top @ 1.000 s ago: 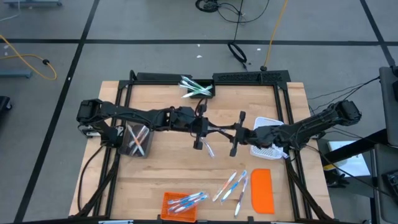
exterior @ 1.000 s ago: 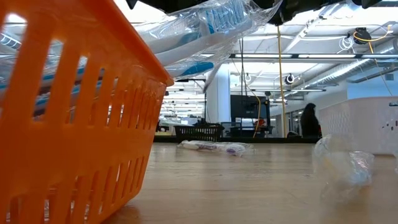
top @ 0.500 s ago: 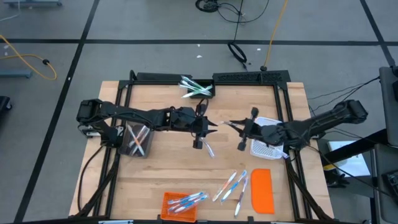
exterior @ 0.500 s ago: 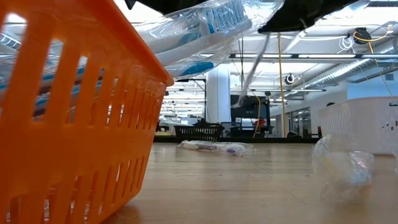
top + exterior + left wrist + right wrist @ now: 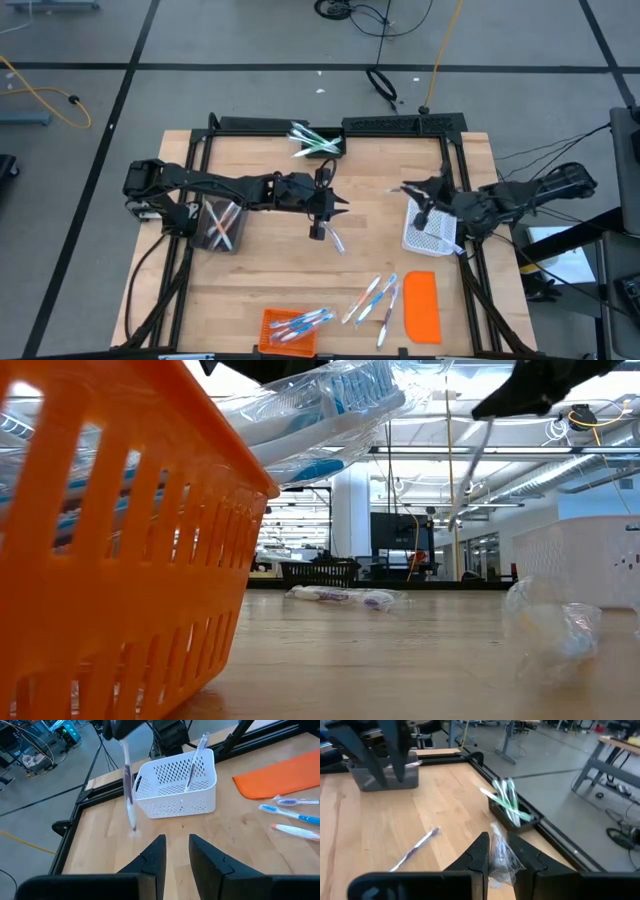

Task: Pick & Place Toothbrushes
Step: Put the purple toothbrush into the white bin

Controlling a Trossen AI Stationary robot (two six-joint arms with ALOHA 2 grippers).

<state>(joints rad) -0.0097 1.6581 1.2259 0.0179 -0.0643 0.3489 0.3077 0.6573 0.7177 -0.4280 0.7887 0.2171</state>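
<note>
Nearest the front edge: orange basket point(image 5: 266, 330) w/ several toothbrushes in it, looks done. Just beside it, loose toothbrushes point(image 5: 375, 298) lie on the bare table next to the flat orange lid point(image 5: 421, 305), not yet picked. Mid-table: one single toothbrush point(image 5: 335, 240) lies near the left gripper point(image 5: 176, 851), whose fingers stand a narrow gap apart w/ nothing between them; it hovers over the table centre. Clear bin point(image 5: 205, 235) by the left arm has a few brushes. On the right side, white mesh basket point(image 5: 175, 805) has one brush standing in it. Right gripper point(image 5: 501, 851) is clamped on a wrapped toothbrush point(image 5: 497, 837), raised by the basket's far edge; can't tell if it is right over the opening. Farthest: black bin point(image 5: 335, 150) at the back edge w/ green-white brushes. Judgement: roughly mid-task; some brushes are binned, one is in hand and likely bound for the white basket, and the loose ones plus the single one are left.
</note>
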